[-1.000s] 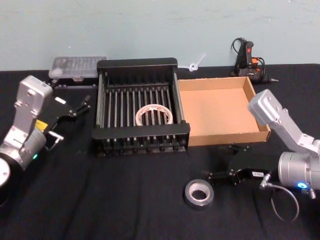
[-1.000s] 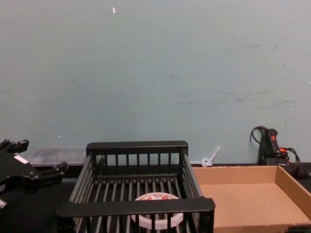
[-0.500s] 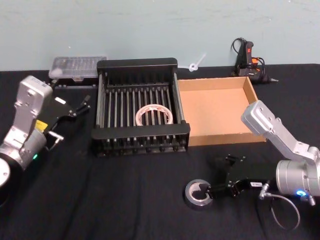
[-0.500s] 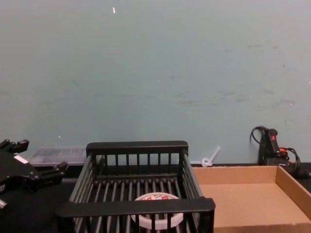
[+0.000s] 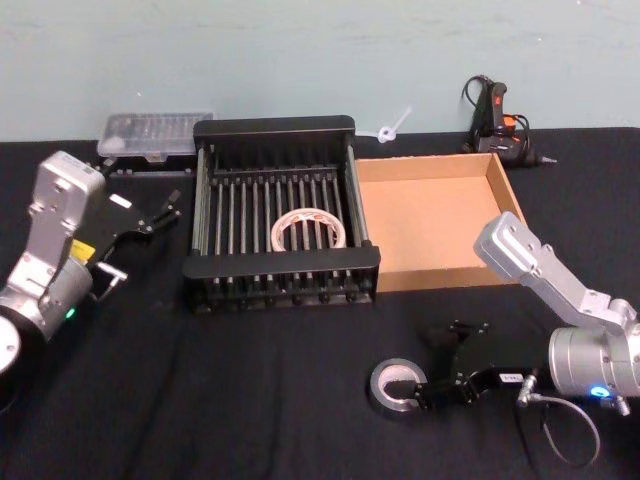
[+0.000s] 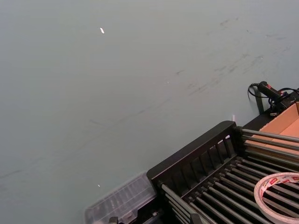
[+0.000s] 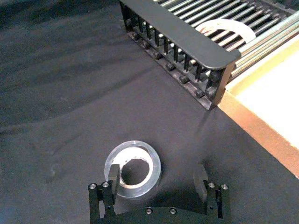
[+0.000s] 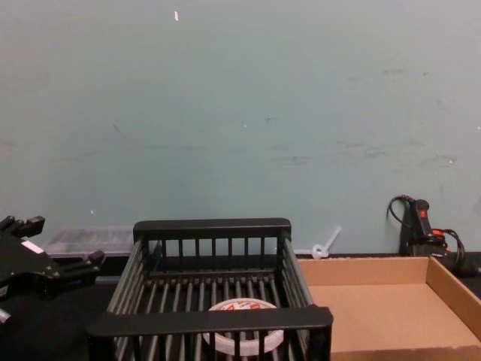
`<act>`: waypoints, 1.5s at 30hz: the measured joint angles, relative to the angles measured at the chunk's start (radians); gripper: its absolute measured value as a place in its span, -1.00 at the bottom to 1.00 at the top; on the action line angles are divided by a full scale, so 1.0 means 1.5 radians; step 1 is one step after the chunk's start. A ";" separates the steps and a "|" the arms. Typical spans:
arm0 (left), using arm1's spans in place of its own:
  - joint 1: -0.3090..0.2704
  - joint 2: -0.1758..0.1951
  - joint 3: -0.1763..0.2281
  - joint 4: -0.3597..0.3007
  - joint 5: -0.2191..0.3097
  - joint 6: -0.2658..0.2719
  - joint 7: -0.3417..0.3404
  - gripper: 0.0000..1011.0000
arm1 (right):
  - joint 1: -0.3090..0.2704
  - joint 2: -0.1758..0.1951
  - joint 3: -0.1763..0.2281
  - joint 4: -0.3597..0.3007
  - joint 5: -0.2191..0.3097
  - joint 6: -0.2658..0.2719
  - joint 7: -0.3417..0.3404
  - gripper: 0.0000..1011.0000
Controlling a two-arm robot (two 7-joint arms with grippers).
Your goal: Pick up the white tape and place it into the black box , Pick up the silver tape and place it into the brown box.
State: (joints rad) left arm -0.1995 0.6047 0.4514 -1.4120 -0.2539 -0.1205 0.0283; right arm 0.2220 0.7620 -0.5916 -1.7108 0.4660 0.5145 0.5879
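Observation:
The silver tape (image 5: 380, 386) lies flat on the black cloth in front of the brown box (image 5: 430, 215). My right gripper (image 5: 440, 362) is open and low at the roll. In the right wrist view one finger (image 7: 113, 176) overlaps the rim of the silver tape (image 7: 135, 148). The other finger stands clear on the cloth, so most of the roll lies inside the right gripper (image 7: 157, 179). The white tape (image 5: 276, 232) lies flat on the bars of the black box (image 5: 275, 128). My left gripper (image 5: 150, 213) hangs open and idle left of the black box.
A clear plastic case (image 5: 158, 135) sits behind the crate at the back left. A black glue gun with a cord (image 5: 495, 120) stands behind the brown box, and a small white plastic piece (image 5: 392, 128) lies beside it. A pale wall closes the back.
My right gripper has come down and forward from beside the silver tape, so its fingers are now at the roll. The tapes, boxes and left arm have not moved.

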 joint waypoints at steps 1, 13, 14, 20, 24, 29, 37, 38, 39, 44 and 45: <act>0.000 0.000 0.000 0.000 0.000 0.000 0.000 0.98 | 0.001 0.000 -0.002 0.001 0.000 0.000 0.000 0.98; 0.000 0.000 0.000 0.000 0.000 0.000 0.000 0.98 | 0.015 -0.013 -0.017 0.025 -0.003 -0.001 -0.003 0.98; 0.000 0.000 0.000 0.000 0.000 0.000 0.000 0.98 | 0.016 -0.016 -0.017 0.028 -0.002 -0.001 -0.005 0.98; 0.000 0.000 0.000 0.000 0.000 0.000 0.000 0.98 | 0.021 -0.024 -0.021 0.039 -0.003 -0.003 -0.008 0.98; 0.000 0.000 0.000 0.000 0.000 0.000 0.000 0.98 | 0.025 -0.029 -0.024 0.047 -0.005 -0.004 -0.009 0.98; 0.000 0.000 0.000 0.000 0.000 0.000 0.000 0.98 | 0.028 -0.032 -0.027 0.053 -0.007 -0.005 -0.009 0.98; 0.000 0.000 0.000 0.000 0.000 0.000 0.000 0.98 | 0.031 -0.035 -0.029 0.056 -0.008 -0.005 -0.009 0.98; 0.000 0.000 0.000 0.000 0.000 0.000 0.000 0.98 | 0.031 -0.036 -0.029 0.056 -0.008 -0.005 -0.009 0.98; 0.000 0.000 0.000 0.000 0.000 0.000 0.000 0.98 | 0.031 -0.036 -0.029 0.057 -0.008 -0.005 -0.009 0.98; 0.000 0.000 0.000 0.000 0.000 0.000 0.000 0.98 | 0.031 -0.036 -0.029 0.057 -0.008 -0.005 -0.009 0.98; 0.000 0.000 0.000 0.000 0.000 0.000 0.000 0.98 | 0.031 -0.036 -0.029 0.057 -0.008 -0.005 -0.009 0.98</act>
State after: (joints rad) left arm -0.1995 0.6047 0.4514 -1.4120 -0.2539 -0.1205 0.0283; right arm 0.2691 0.7079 -0.6352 -1.6257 0.4540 0.5064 0.5751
